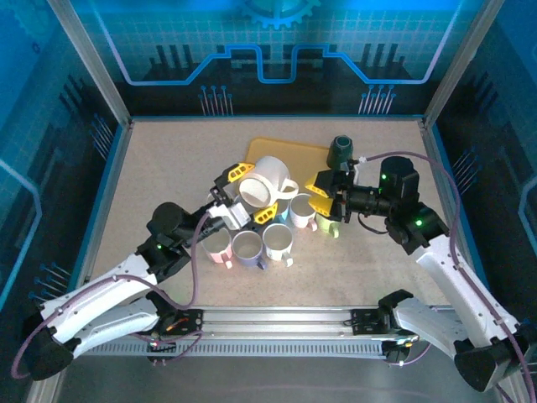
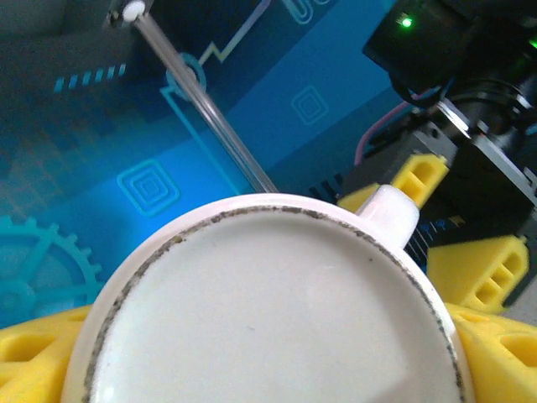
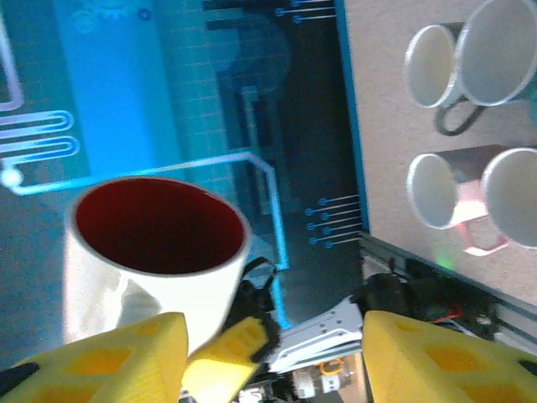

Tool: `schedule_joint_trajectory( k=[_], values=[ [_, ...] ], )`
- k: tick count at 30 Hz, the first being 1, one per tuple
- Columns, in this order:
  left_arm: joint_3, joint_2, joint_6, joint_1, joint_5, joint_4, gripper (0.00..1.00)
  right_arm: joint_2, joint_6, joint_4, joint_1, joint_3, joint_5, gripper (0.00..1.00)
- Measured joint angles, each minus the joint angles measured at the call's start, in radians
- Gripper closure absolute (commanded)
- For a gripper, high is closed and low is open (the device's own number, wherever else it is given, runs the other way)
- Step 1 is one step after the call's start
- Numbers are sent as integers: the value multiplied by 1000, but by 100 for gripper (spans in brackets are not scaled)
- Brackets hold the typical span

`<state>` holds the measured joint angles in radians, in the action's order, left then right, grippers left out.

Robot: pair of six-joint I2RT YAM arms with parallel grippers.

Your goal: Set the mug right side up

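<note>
White mug (image 1: 270, 178) was up off the table (image 1: 159, 168) in the top view, tipped on its side. Its base faced the left arm, and the left gripper (image 1: 253, 193) had it pinched between yellow fingers. The right gripper (image 1: 321, 195) sat just beside the mug's handle, fingers spread around nothing. A cluster of pastel mugs (image 1: 247, 248) stood mouth-up below. A dark green mug (image 1: 341, 149) stood by the yellow tray (image 1: 289, 149).

Left wrist: plain white base with a speckled ring, handle (image 2: 390, 210) at upper right, yellow fingers hugging both sides.

Right wrist: the mug's inside was dark red, and this gripper's own fingers were wide apart.
</note>
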<state>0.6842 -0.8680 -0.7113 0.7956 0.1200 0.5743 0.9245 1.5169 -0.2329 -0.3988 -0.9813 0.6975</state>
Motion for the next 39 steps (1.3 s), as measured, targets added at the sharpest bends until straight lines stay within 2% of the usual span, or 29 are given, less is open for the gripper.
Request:
schedule_joint_trajectory(
  k=[7, 12, 16, 23, 30, 32, 34, 36, 39],
  values=[
    [-1, 7, -137, 50, -6, 0, 54, -35, 129, 164, -9, 21, -8, 45],
    [-8, 8, -180, 52, -30, 16, 56, -34, 151, 212, -69, 21, -17, 41],
    [-16, 5, -203, 52, -49, 45, 56, -32, 152, 229, -110, 24, -21, 42],
    [-16, -7, -213, 53, -53, 68, 57, 5, 169, 308, -174, 32, -36, 55],
    [-21, -8, -219, 53, -53, 68, 57, 35, 185, 364, -203, 34, -47, 63],
    [-24, -7, -226, 53, -61, 68, 56, 45, 185, 377, -208, 32, -55, 70],
    [-27, -2, -232, 52, -75, 67, 52, 54, 190, 391, -210, 32, -61, 78],
    [-27, 3, -238, 51, -89, 66, 45, 62, 200, 412, -213, 32, -61, 89],
    [-27, 15, -241, 53, -95, 58, 19, 63, 210, 425, -218, 32, -61, 100]
  ],
)
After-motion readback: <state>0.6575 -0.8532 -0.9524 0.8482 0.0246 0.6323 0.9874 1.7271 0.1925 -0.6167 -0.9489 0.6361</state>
